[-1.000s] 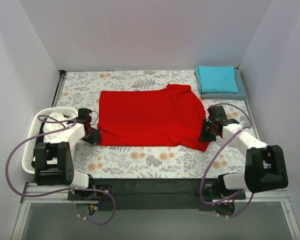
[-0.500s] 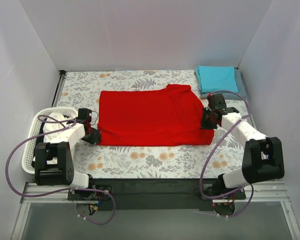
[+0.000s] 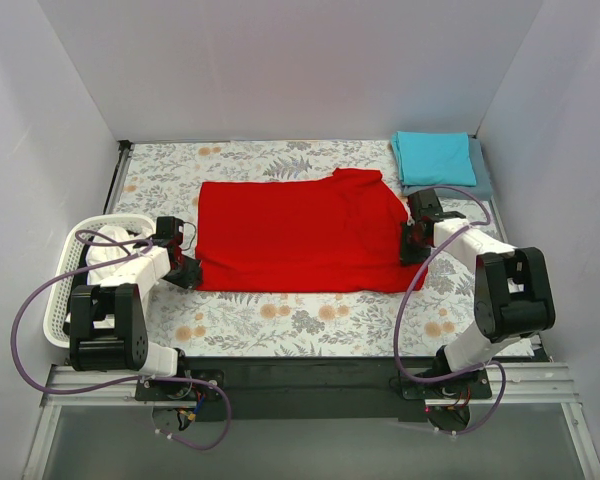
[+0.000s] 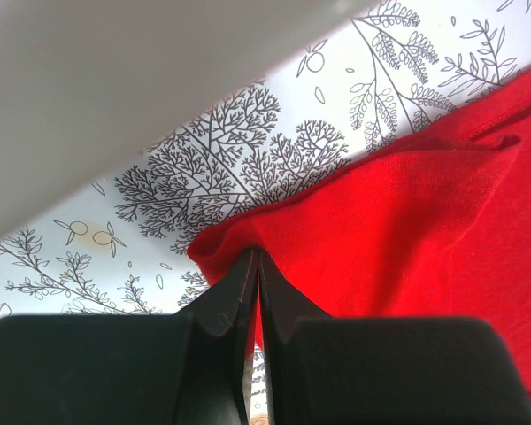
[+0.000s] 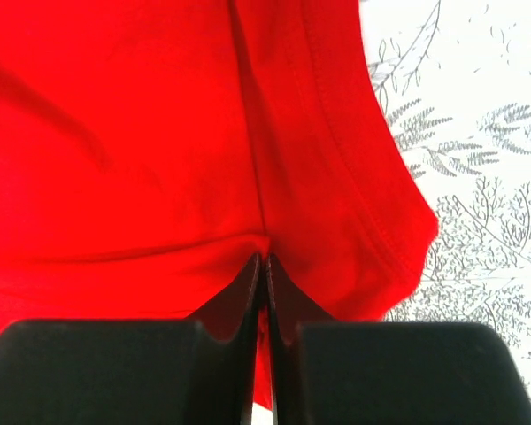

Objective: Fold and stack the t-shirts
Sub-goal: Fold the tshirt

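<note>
Left gripper of mine is clamped on the near left corner of the red shirt. In the wrist view my two black fingers meet tip to tip with a sliver of red cloth pinched low between them. The shirt's edge is doubled over just beyond the tips.

Right gripper is pinched tight on the same shirt at its right edge, a little way up from the near right corner. Red cloth shows in the slit between those fingers too, and a stitched hem curves away just to their right.

The red shirt lies spread flat in the middle of the floral table, roughly a rectangle, with a small bunched lump at its far right corner. Both my arms reach in low from either side, so the shirt is stretched between them.

At the far right corner of the table the teal shirt lies folded on top of the grey-blue shirt, just beyond my right gripper. A white basket sits at the table's left edge, partly under my left arm.
</note>
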